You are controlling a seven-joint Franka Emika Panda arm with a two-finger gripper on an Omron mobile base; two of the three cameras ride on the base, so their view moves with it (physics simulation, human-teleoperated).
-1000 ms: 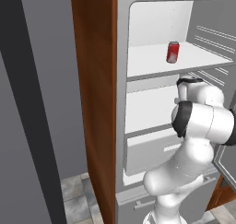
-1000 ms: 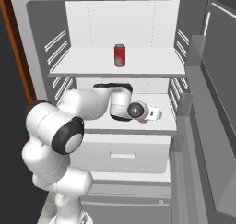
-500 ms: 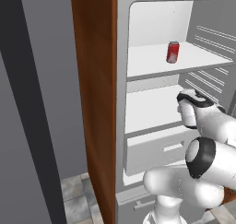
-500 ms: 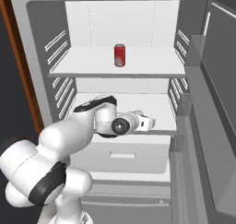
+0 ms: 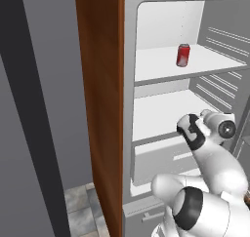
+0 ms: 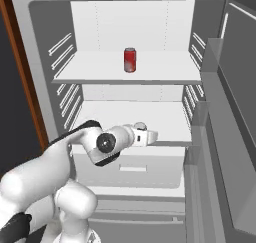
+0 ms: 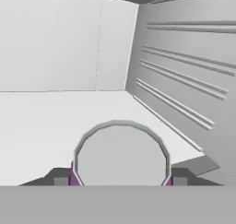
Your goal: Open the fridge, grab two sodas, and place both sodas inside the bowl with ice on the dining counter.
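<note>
The fridge [image 6: 65,42] stands open, showing its white shelves. A red soda [image 5: 183,54] [image 6: 129,60] stands upright on the upper shelf. In the hand view my gripper [image 7: 120,177] is shut on the purple soda [image 7: 120,156]. I see that can's silver top from above, with purple sides showing at both fingertips [image 7: 60,177]. In the base views the hand [image 6: 146,136] [image 5: 222,128] hovers at the front of the middle shelf. The bowl and the dining counter are out of view.
A brown wooden panel [image 5: 100,109] flanks the fridge on the left. The open fridge door [image 6: 230,97] with its door bins stands close on the right. The bottom drawer [image 6: 132,169] sits below the hand. The ribbed side wall [image 7: 184,80] is near the can.
The arm has drawn back out of the middle shelf, bringing the hand with the can toward the shelf's front edge. The elbow swung down and nearer the cameras. The red can stayed put.
</note>
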